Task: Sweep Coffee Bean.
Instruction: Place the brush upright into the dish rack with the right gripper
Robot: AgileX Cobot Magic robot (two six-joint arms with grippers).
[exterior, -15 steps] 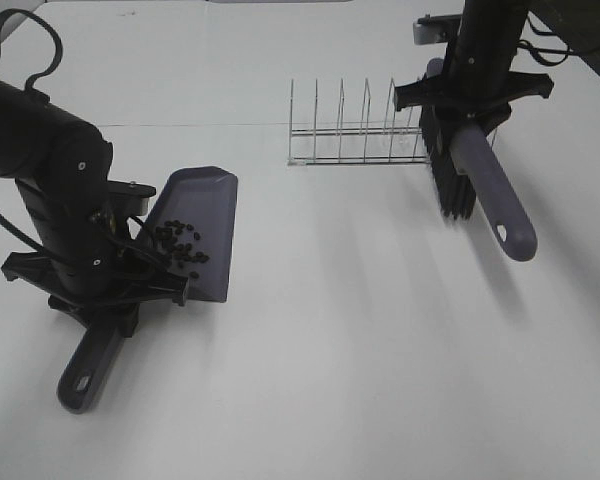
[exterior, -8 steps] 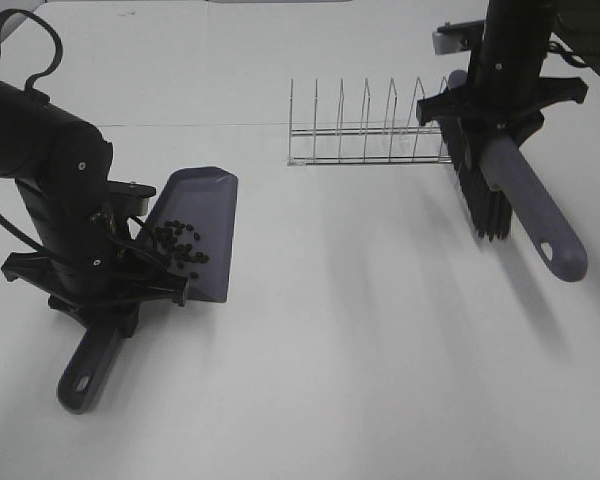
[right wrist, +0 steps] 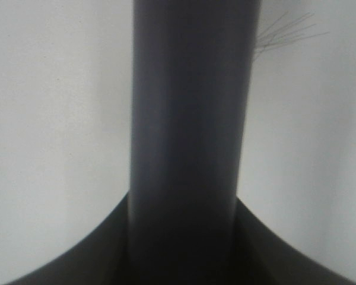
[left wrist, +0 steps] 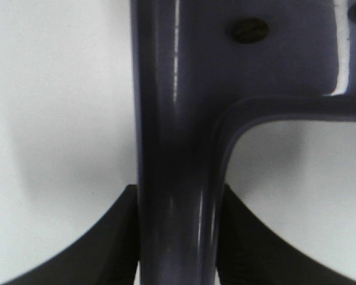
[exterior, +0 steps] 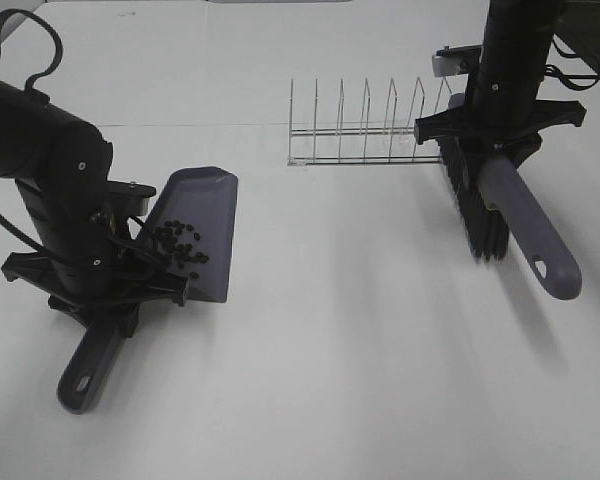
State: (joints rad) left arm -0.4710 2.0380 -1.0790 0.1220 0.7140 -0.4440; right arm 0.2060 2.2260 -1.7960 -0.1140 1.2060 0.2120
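A purple dustpan [exterior: 202, 215] lies on the white table at the left. Several dark coffee beans [exterior: 180, 246] sit in its tray. My left gripper [exterior: 108, 292] is shut on the dustpan's handle [exterior: 86, 368]; the left wrist view shows the handle [left wrist: 175, 148] between the fingers [left wrist: 83, 249], and two beans [left wrist: 250, 28] on the pan. My right gripper [exterior: 492, 135] is shut on a brush with a purple handle [exterior: 528, 228] and black bristles [exterior: 480, 215], held at the right. The right wrist view shows the brush handle [right wrist: 187, 119] clamped between the fingers [right wrist: 71, 255].
A wire dish rack [exterior: 365, 135] stands at the back, just left of the brush. The table [exterior: 360, 350] is white. A black cable [exterior: 25, 40] loops at the far left corner.
My right gripper has carried the brush further right and then a little down and toward the front. The left arm, dustpan and beans have not moved.
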